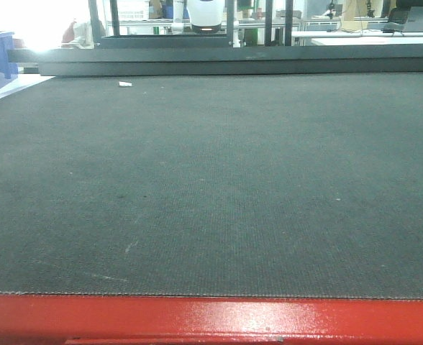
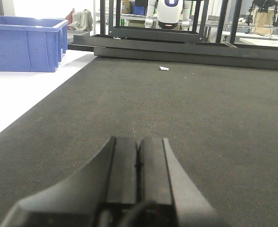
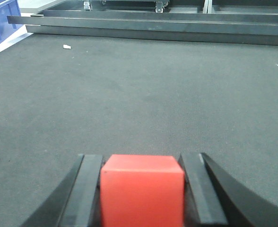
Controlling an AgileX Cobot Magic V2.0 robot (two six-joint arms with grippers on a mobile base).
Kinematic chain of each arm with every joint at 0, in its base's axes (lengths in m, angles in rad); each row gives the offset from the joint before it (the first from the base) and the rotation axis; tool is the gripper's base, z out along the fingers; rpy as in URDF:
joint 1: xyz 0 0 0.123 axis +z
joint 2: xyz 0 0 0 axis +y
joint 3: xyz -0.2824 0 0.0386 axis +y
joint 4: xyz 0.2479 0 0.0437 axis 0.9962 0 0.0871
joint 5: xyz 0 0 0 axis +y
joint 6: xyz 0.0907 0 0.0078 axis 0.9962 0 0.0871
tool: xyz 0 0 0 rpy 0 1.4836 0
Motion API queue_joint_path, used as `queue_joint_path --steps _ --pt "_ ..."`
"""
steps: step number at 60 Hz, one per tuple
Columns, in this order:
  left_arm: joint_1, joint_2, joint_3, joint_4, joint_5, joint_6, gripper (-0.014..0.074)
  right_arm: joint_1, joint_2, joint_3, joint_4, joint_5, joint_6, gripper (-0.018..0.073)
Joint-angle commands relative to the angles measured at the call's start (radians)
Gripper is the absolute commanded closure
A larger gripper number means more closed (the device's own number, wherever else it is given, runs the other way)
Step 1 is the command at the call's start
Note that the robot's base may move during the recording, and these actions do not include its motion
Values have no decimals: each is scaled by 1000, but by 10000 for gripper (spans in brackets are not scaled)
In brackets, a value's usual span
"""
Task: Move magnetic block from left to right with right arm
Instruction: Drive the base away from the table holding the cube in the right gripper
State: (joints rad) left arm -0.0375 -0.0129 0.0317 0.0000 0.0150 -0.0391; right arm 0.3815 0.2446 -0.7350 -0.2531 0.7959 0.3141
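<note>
Red on every face, the magnetic block (image 3: 142,191) sits clamped between the fingers of the right gripper (image 3: 141,165), well above the dark mat (image 3: 143,90), ready for you to carry rightward, while the left gripper (image 2: 138,156) lies idle, jaws pressed together on nothing.

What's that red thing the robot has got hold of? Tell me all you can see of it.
It is a small bright-red cube, plain, with smooth matte faces and no markings. It sits squarely between the two black fingers of the right hand, which press its sides. Its top and near face show; its underside is well clear of the dark mat.
</note>
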Motion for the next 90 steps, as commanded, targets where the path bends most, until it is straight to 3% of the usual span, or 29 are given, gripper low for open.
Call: queue_joint_path --steps 1,90 --pt "-3 -14 9 0 -92 -8 713 -5 13 -29 -19 -94 -10 418" --pt "-3 -14 9 0 -92 -8 713 -5 13 -29 -19 -94 -10 418"
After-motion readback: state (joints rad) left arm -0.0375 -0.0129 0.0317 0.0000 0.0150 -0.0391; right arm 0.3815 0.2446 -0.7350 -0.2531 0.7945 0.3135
